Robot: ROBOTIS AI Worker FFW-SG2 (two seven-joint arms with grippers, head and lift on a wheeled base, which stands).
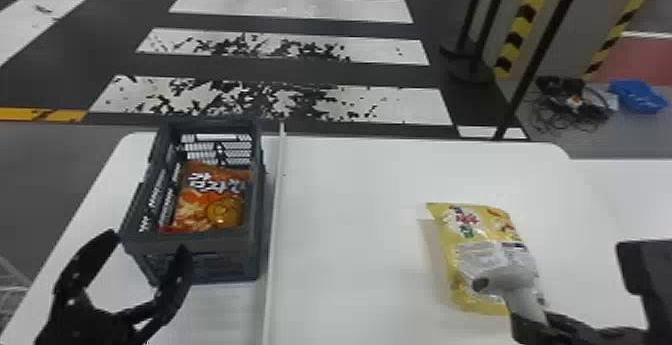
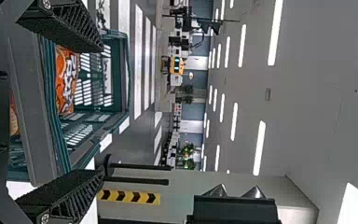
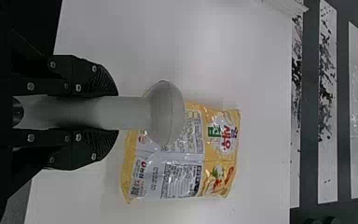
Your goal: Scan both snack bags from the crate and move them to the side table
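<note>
One barcode at a time: park left black gripper (image 1: 149,241), jaws spread; with right black gripper (image 3: 116,113) pinching pale-grey plastic scanner (image 3: 165,114), aim squarely at yellow foil snack bag (image 3: 221,144) on white table (image 1: 350,209), avoiding glare. Leave orange foil snack bag (image 1: 202,201) inside dark-grey plastic crate (image 1: 220,245).

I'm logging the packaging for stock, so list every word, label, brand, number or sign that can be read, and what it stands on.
Orange snack bag in the crate: large white lettering, left unquoted.
Yellow snack bag: coloured lettering, left unquoted.
Its pale panel: the finest print is too small to read.
Scanner: no lettering seen.
</note>
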